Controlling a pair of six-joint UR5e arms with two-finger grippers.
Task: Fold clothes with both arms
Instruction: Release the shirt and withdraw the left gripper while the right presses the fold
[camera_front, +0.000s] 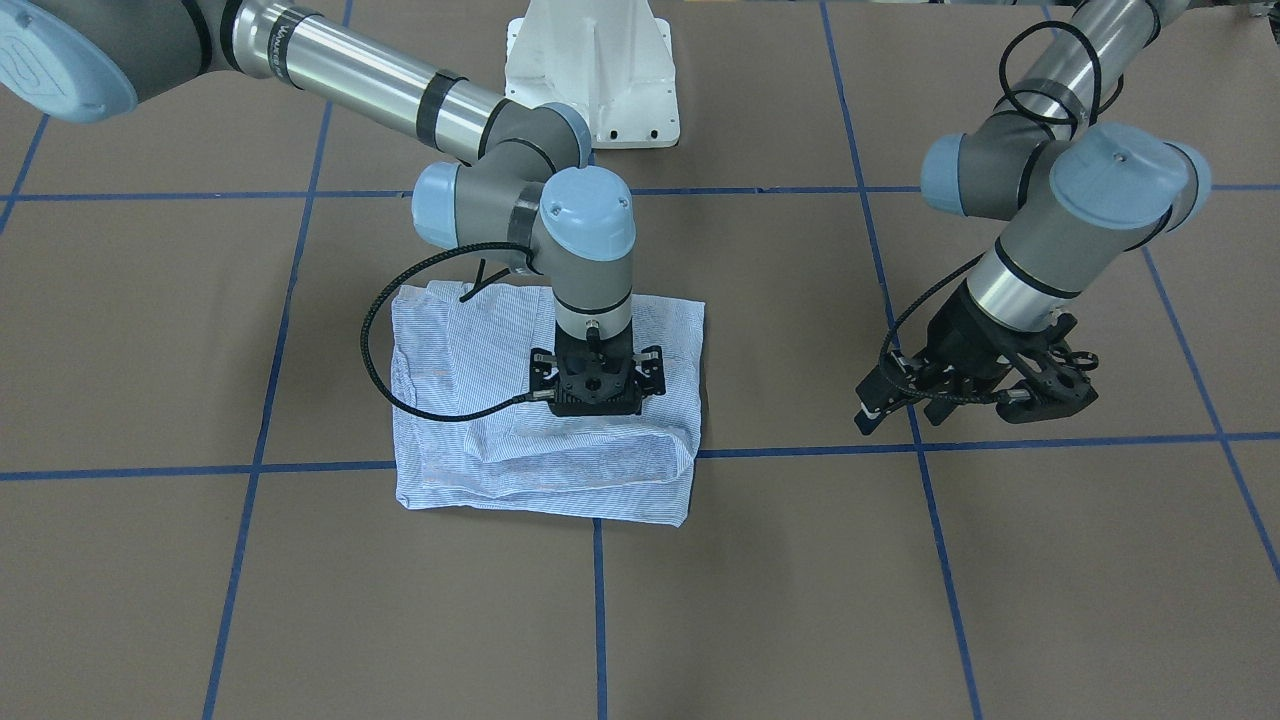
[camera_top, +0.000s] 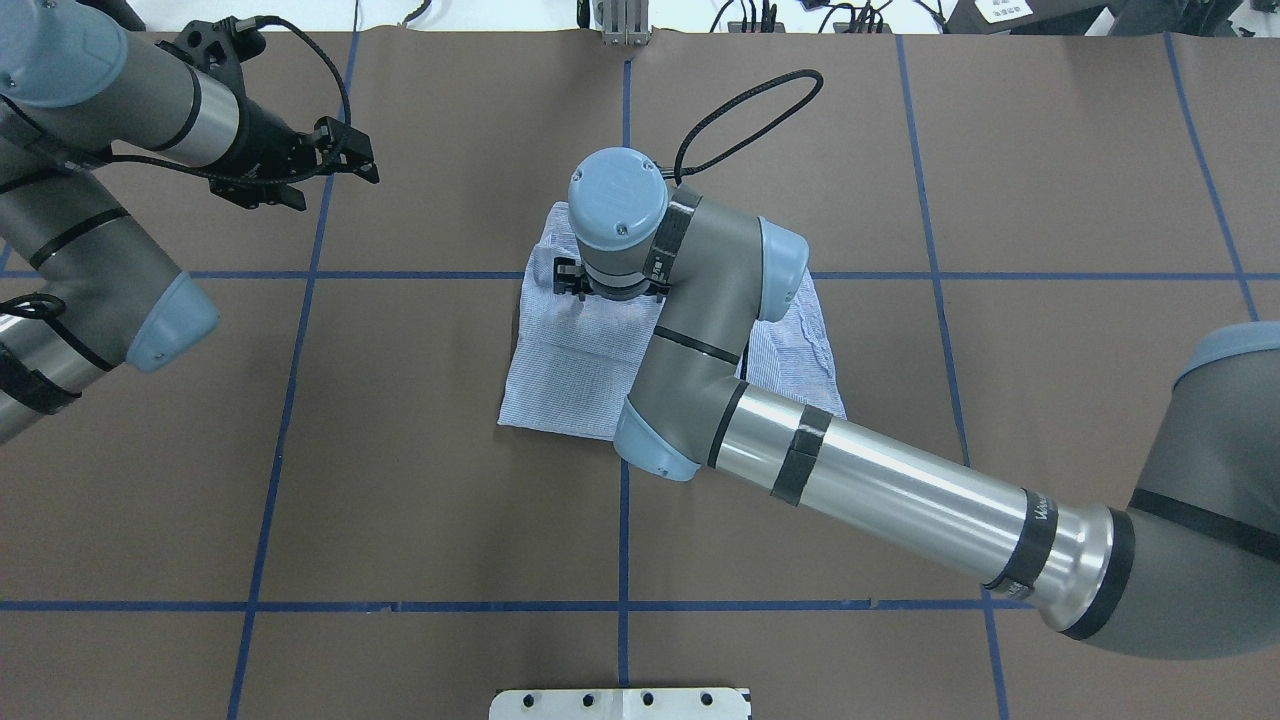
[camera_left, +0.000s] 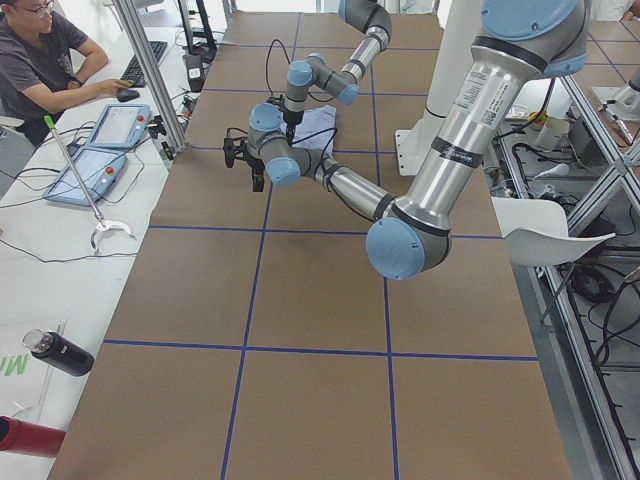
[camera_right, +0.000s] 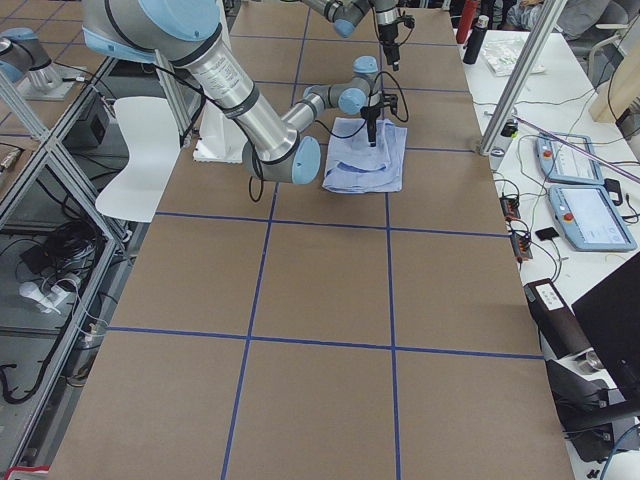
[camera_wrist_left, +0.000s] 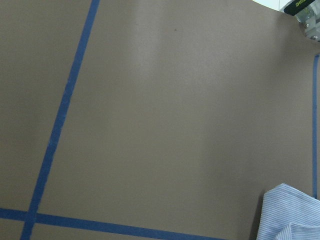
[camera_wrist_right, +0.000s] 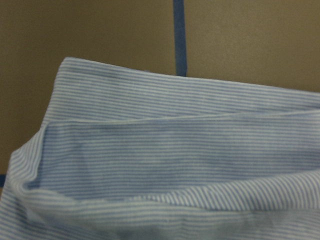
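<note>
The light blue striped shirt (camera_front: 460, 350) lies folded into a rough square on the brown table, near its middle (camera_top: 570, 370). My right gripper (camera_front: 598, 405) points straight down onto the shirt's front part. Its linkages are spread, its fingertips are visible above the cloth, and it looks open. The right wrist view shows folded layers of the shirt (camera_wrist_right: 175, 150) close up and some bare table. My left gripper (camera_front: 950, 405) is open and empty. It hangs above bare table well off to the shirt's side (camera_top: 335, 165). A corner of the shirt (camera_wrist_left: 287, 215) shows in the left wrist view.
The white pedestal base (camera_front: 592, 70) stands at the robot's edge of the table. Blue tape lines (camera_front: 940, 560) cross the brown surface. An operator (camera_left: 40, 50) sits beside teach pendants (camera_left: 100, 150) past the far table edge.
</note>
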